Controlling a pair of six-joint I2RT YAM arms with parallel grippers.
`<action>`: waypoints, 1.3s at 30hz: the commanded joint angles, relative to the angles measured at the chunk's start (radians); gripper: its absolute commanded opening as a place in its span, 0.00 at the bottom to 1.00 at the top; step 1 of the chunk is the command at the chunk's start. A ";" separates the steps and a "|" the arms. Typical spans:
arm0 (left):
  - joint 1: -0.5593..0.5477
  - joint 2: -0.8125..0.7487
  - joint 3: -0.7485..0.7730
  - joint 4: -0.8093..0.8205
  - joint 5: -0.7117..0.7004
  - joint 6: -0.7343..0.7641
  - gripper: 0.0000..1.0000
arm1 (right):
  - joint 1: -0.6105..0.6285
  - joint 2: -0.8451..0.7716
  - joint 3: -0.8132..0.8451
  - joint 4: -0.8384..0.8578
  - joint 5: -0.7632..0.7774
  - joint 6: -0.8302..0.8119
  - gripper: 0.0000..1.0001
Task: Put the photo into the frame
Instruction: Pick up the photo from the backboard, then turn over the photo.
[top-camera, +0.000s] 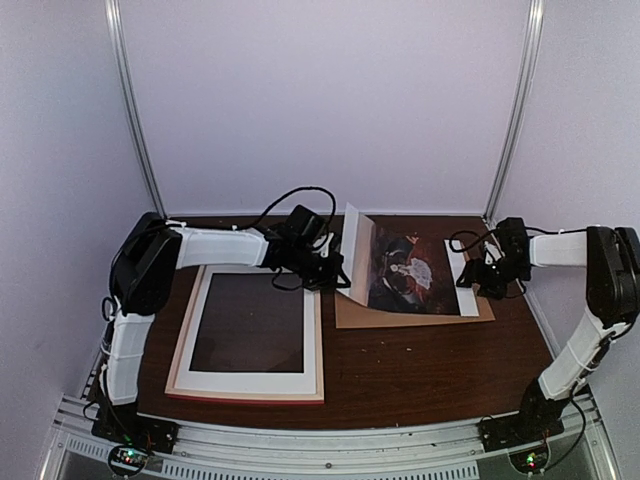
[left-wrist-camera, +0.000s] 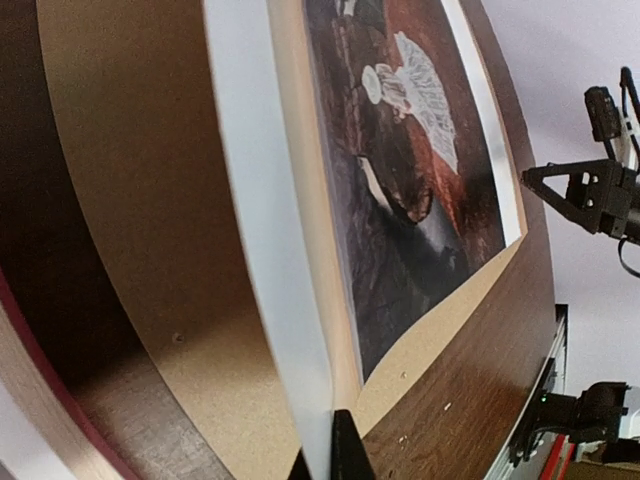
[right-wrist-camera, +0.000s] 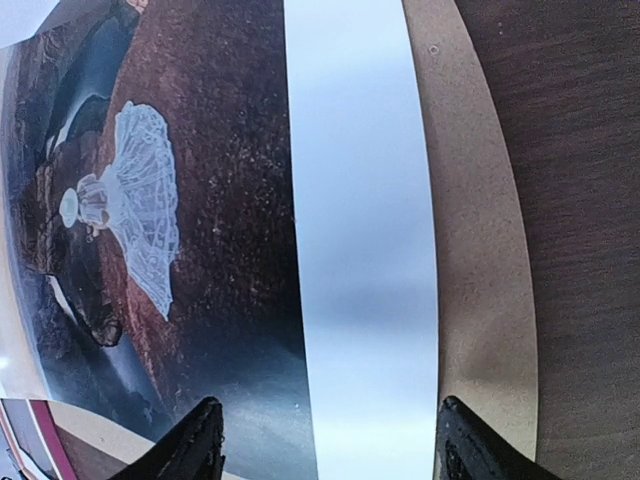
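From above, the frame lies unfilled at left, the photo beside it on a backing board, one edge lifted. Left wrist: the left gripper pinches that edge. Right wrist: the right gripper hangs spread above the opposite margin.

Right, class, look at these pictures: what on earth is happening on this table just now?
The left pincer is shut on the left edge of the photo, holding that side up so the print curls off the brown backing board beneath it. The right pincer hangs open over the photo's white right margin, gripping nothing. The frame lies flat on the table to the left, with no photo in it yet.
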 joint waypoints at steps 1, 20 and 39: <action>-0.003 -0.146 0.096 -0.140 -0.077 0.231 0.00 | 0.009 -0.086 0.031 -0.059 -0.026 -0.002 0.73; -0.006 -0.588 0.169 -0.545 -0.577 0.917 0.00 | 0.142 -0.277 0.254 -0.239 -0.049 0.009 0.74; -0.208 -0.391 0.491 -1.009 -1.052 1.050 0.00 | 0.255 -0.235 0.309 -0.201 -0.087 0.092 0.80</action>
